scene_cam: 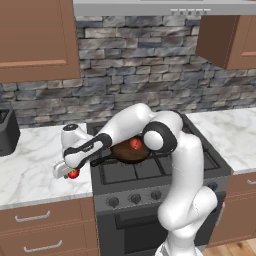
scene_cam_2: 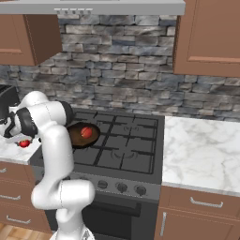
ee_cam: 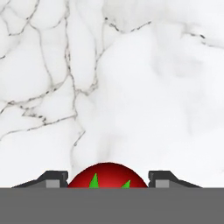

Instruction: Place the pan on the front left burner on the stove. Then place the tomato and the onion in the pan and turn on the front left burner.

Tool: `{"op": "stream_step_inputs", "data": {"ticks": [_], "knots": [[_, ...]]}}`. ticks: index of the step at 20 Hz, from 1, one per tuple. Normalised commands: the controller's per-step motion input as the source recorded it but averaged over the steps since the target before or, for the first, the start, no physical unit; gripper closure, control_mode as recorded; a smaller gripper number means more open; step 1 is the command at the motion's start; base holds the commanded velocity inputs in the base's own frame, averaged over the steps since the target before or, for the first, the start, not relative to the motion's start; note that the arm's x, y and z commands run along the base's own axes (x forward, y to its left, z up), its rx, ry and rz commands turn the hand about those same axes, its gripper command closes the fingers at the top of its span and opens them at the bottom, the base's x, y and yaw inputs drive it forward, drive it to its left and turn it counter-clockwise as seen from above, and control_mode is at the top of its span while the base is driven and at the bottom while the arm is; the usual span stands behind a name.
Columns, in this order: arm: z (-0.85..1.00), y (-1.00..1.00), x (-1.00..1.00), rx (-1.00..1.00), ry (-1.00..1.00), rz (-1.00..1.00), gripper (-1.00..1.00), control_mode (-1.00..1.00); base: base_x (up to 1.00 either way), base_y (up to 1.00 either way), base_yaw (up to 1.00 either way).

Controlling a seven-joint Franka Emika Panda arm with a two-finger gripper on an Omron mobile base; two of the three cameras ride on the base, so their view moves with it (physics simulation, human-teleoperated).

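Hand view looks straight down on white marbled worktop, with the tool low over the tomato: the glossy red ball with its green stem cap sits between the two dark fingertips, one on each side and just beside the skin. Whether they press on it or stand a little clear cannot be told, so the tool's state, gripping or released, stays unsettled.

From the left base view the tool hangs at the end of the white arm, over the worktop just left of the stove, and the tomato shows red beneath it, near the front edge.

On the stove, the pan rests on the back left burner. Inside the pan lies the onion, a dull orange-red ball. The right base view shows the same: the pan with the onion in it, and the tomato on the worktop beside the stove.

A dark appliance stands at the far left of the worktop. No readable writing shows on anything.
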Motion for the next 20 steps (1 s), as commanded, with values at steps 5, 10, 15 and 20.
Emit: {"op": "stream_step_inputs", "data": {"ticks": [5,10,15,20], "knots": [[0.09,0.0,-0.04,0.0,0.0,0.0,1.0,-1.0,0.0,0.0,0.0],[0.24,-0.01,0.0,0.0,0.0,0.0,1.0,-1.0,0.0,0.0,0.0],[0.3,-0.02,0.0,0.0,0.0,0.0,1.0,-1.0,0.0,0.0,0.0],[0.36,-0.08,0.0,0.0,0.0,0.0,1.0,-1.0,0.0,0.0,0.0]]}}
